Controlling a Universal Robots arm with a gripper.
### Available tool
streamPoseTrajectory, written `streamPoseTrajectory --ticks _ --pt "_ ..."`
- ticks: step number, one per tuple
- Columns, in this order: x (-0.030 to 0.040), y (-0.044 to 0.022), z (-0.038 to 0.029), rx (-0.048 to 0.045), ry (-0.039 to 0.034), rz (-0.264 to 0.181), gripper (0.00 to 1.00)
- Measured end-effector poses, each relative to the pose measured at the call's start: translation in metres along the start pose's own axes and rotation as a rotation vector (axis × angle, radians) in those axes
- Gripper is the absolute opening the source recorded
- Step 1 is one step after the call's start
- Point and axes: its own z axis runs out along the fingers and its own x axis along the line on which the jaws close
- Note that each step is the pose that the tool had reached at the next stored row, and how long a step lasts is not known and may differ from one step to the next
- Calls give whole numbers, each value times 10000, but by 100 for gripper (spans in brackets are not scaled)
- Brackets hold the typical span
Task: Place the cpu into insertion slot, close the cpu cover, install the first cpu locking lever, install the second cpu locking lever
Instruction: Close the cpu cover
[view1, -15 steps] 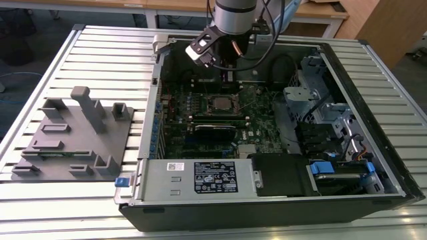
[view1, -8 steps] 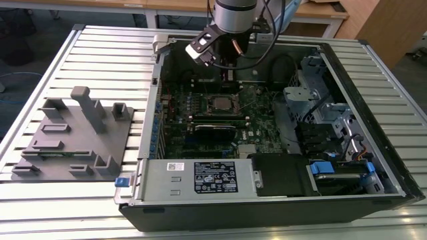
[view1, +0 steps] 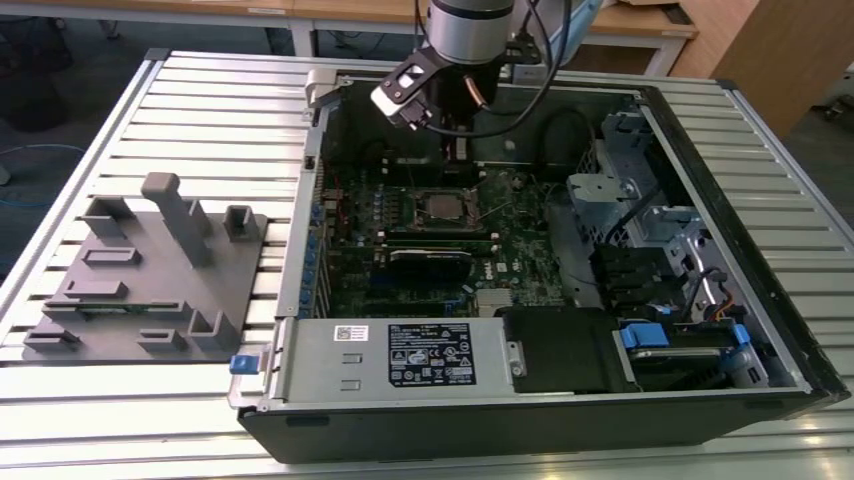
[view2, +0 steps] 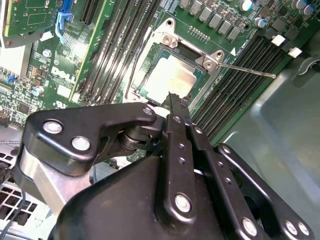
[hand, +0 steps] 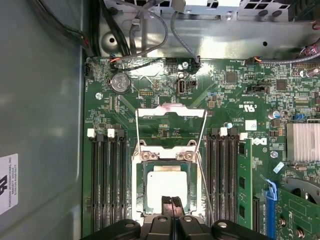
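Note:
The cpu (hand: 167, 187), a flat square with a silvery top, lies in the insertion slot (hand: 144, 167) on the green motherboard, also visible in the second wrist view as the cpu (view2: 170, 75). The cpu cover (hand: 171, 111) is swung back off the slot, and the board shows through its cut-out. Two thin wire levers (hand: 202, 135) stand raised beside the slot. My gripper (hand: 171, 204) hangs just above the cpu's near edge, its fingers pressed together with nothing between them. In the exterior view the gripper (view1: 457, 140) is over the back of the open case, above the slot (view1: 438, 205).
Long black memory slots (hand: 107, 180) flank the socket on both sides. A finned heatsink (hand: 302, 141) and a blue latch (hand: 270, 192) lie to one side. The case wall (view1: 310, 190), drive cage (view1: 607, 190) and power supply (view1: 400, 355) ring the board. A grey fixture (view1: 147, 270) sits outside.

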Motion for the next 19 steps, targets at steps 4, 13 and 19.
streamPoseTrajectory --ticks 4,13,19 --pt "0 0 -20 0 0 0 10" --pt "-1 1 -58 0 1 0 10" --pt "-2 2 -68 0 1 0 10"
